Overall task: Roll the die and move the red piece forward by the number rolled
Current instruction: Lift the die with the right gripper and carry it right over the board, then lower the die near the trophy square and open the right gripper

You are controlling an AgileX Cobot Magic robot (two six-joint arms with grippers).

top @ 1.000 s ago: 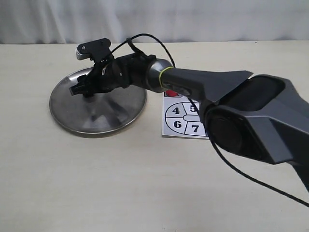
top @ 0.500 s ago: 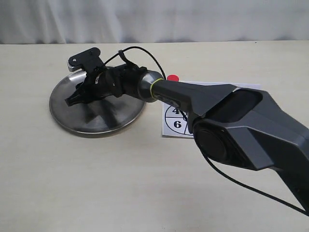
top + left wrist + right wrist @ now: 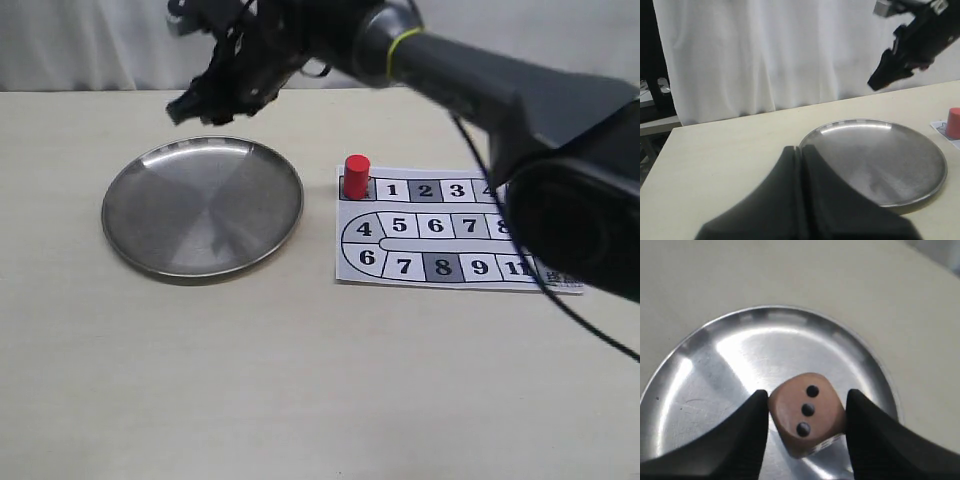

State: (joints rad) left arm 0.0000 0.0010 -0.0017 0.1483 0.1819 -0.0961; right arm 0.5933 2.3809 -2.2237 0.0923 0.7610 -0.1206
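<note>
The tan wooden die [image 3: 807,412] shows a face of three pips and is pinched between the fingers of my right gripper [image 3: 807,394], which is shut on it. That gripper [image 3: 190,106] hangs high above the far rim of the steel plate [image 3: 200,205], and the die cannot be made out in the exterior view. The red piece [image 3: 356,176] stands upright on the top-left corner of the numbered board [image 3: 440,236], beside square 1. My left gripper [image 3: 801,151] is shut with nothing in it, well away from the plate.
The right arm [image 3: 520,90] stretches from the right across the space above the board. A white curtain [image 3: 90,40] hangs behind the table. The board's right end is partly covered by the arm.
My right gripper has risen from the plate's surface to well above its far rim, carrying the die. The arm no longer covers most of the board, so the red piece and squares show.
</note>
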